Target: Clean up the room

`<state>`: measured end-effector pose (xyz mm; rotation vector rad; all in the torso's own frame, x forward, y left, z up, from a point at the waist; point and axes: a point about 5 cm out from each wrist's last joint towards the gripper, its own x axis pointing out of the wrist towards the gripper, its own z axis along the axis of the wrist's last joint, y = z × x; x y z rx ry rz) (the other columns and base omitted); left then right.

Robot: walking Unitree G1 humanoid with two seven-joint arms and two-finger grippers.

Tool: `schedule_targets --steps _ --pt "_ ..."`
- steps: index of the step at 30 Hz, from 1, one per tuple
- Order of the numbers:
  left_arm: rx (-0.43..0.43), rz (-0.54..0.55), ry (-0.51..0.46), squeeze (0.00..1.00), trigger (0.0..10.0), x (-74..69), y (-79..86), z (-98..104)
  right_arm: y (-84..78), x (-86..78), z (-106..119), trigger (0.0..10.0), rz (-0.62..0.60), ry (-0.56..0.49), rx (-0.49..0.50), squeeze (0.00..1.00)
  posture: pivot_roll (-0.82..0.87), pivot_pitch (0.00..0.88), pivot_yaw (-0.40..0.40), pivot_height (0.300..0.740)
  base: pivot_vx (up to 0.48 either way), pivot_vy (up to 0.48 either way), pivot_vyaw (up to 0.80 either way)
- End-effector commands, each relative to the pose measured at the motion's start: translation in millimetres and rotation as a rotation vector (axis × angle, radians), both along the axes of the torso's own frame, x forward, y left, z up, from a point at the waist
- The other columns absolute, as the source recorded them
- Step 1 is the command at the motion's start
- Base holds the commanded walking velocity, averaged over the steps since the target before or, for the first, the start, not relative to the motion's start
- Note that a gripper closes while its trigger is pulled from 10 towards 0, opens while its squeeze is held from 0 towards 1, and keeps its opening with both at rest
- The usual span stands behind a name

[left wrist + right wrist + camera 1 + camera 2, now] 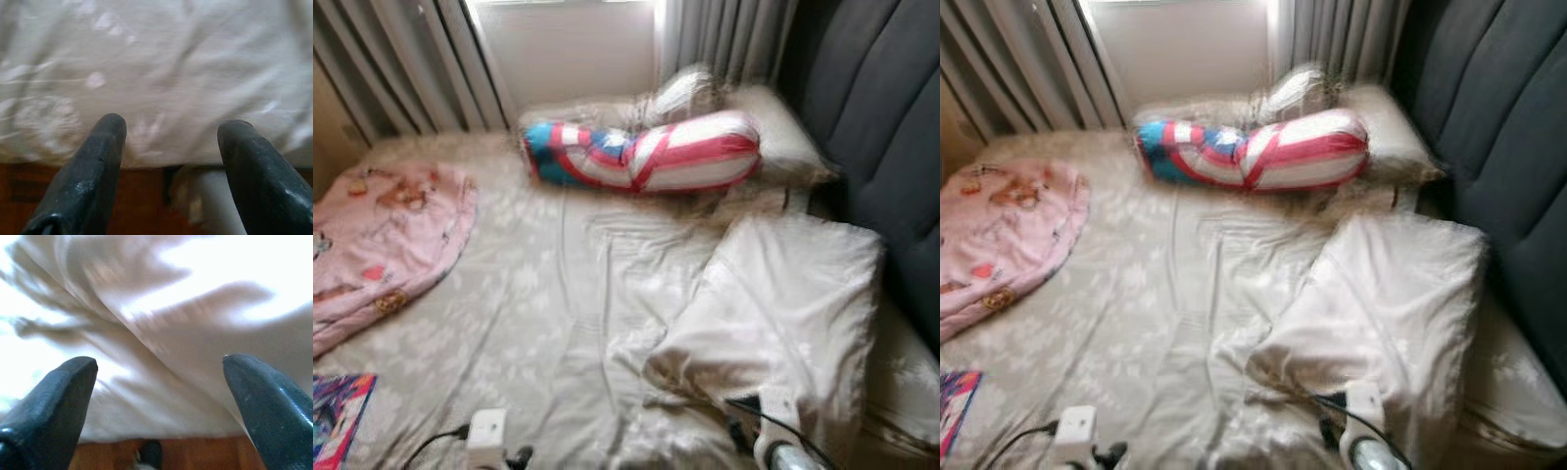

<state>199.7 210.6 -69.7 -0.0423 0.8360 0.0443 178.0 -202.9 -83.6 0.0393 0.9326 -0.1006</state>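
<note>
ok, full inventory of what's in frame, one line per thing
bed sheet: 1, beige with pale flowers, wrinkled, covering the bed
bolster pillow: 1, red, white and blue, far end by the curtains
beige pillows: at least 2, behind the bolster
white pillow: 1, right side, by the headboard
pink blanket: 1, cartoon print, left side
headboard: 1, dark grey, padded, right
curtains: grey, far wall
colourful item: 1, near left corner
left gripper: jaws open, over the sheet edge
right gripper: jaws open, at the white fabric

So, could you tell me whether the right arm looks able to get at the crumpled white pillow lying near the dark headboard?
Probably yes. The right gripper, open, sits at the bed's near edge, pointed at pale fabric, and the crumpled white pillow lies just beyond it on that side with nothing between them.
</note>
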Motion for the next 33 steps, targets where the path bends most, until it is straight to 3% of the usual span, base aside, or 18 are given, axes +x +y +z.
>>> schedule_targets --steps 1,14,33 --pt "0.035 0.02 0.036 0.0 10.0 -11.0 14.6 -3.0 8.7 9.0 2.8 10.0 0.016 -0.018 0.017 0.0 0.06 0.0 0.003 0.74 0.0 0.0 0.0" --pt "0.042 -0.004 0.042 0.0 10.0 -11.9 14.5 -3.4 9.1 8.0 2.4 10.0 0.03 -0.016 0.015 0.0 0.06 0.0 0.005 0.74 0.0 0.0 0.0" --pt "0.044 0.0 0.039 0.0 10.0 -11.4 14.6 -3.1 8.8 8.8 2.9 10.0 0.022 -0.023 0.015 0.0 0.06 0.0 0.006 0.74 0.0 -0.392 0.14"
